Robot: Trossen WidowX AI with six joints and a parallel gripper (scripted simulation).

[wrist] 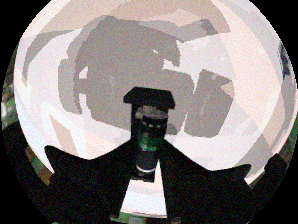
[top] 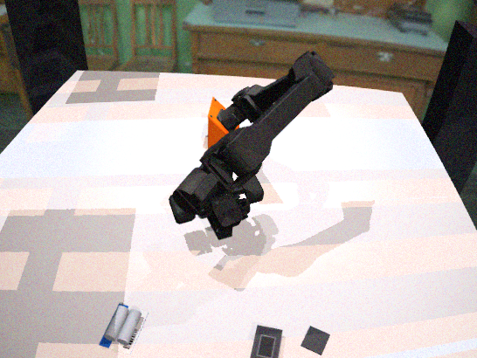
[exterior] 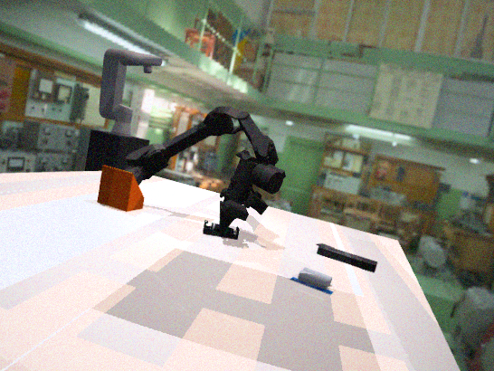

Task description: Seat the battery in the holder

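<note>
Your gripper (exterior: 230, 214) pinching battery (wrist: 148, 139), dark cylinder with green band, fingers pressed on its sides. Battery end meets black holder (exterior: 221, 231) directly below gripper; whether seated, you cannot tell. Holder rests on table (exterior: 59, 226). Orange wedge (exterior: 118, 189) well behind holder at arm base. Two grey cells on blue-edged card (top: 123, 326) and black rectangular tray (top: 266, 341) well apart from holder, near table edge
</note>
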